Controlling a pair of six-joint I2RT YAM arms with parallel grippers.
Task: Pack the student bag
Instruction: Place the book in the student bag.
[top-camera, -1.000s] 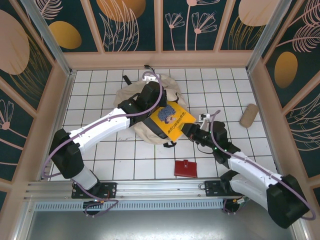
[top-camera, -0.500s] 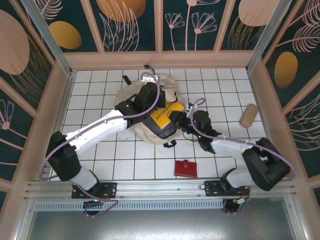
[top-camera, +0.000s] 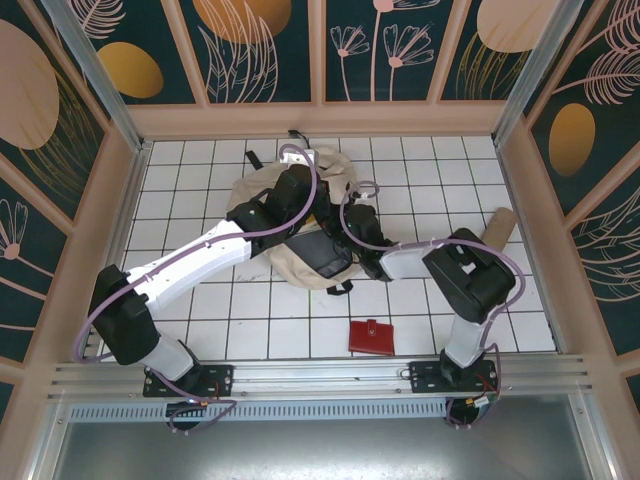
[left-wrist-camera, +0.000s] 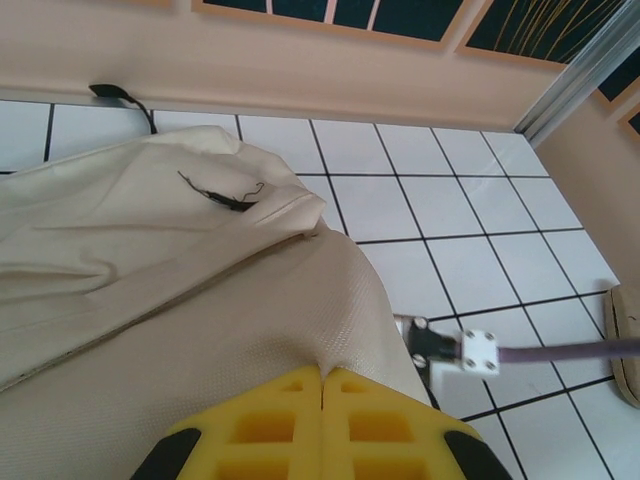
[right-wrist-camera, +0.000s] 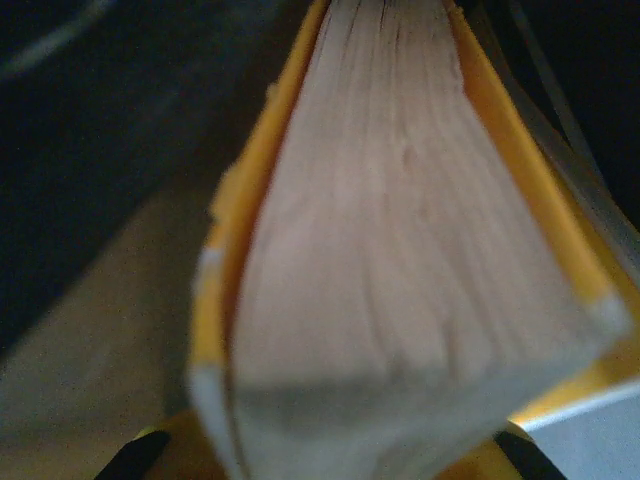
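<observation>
the student bag lies on the white-tiled desk, in its far middle part, with both arms meeting over it. in the left wrist view the left pincer has its yellow fingers pressed together on a fold of the bag's cream cloth, which puckers right at the tips. the right pincer is clamped on a yellow-covered book; its page edges face the camera, with dark bag lining around them, so the book sits inside the bag's mouth, though how deep i cannot tell.

outside the bag, a red wallet lies on the near tiles, well apart from it, and a tan pouch rests by the right wall, partly behind the right arm.

a second ago the yellow book lay in plain sight on top of the bag, held from the right. now only a sliver of its cover is in sight from above, and the right arm has folded in close against the bag. the left arm holds the same spot.
</observation>
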